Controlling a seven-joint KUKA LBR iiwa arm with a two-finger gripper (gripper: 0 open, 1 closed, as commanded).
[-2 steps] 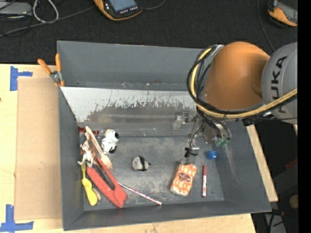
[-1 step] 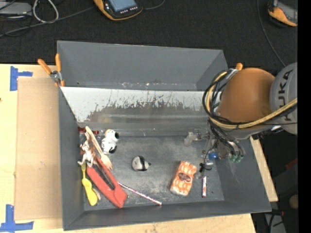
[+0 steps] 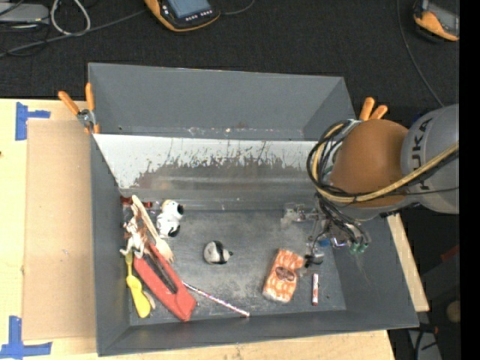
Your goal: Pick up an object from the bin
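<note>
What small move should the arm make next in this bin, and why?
Probably shift the gripper slightly down-left in the view, over the orange patterned packet. The gripper hangs by that packet's upper right corner, and the packet lies flat, well apart from the heap at the left of the bin.

The arm [image 3: 439,167] enters the view from 3 o'clock, its grey link lying nearly level. The wrist carries a rounded orange cover [image 3: 371,163], with black and yellow cables [image 3: 324,156] looped round its 9 o'clock side. The gripper [image 3: 316,252] hangs at 7 o'clock of the cover and points downward. Small wiring is bunched at the gripper's 3 o'clock side.
</note>
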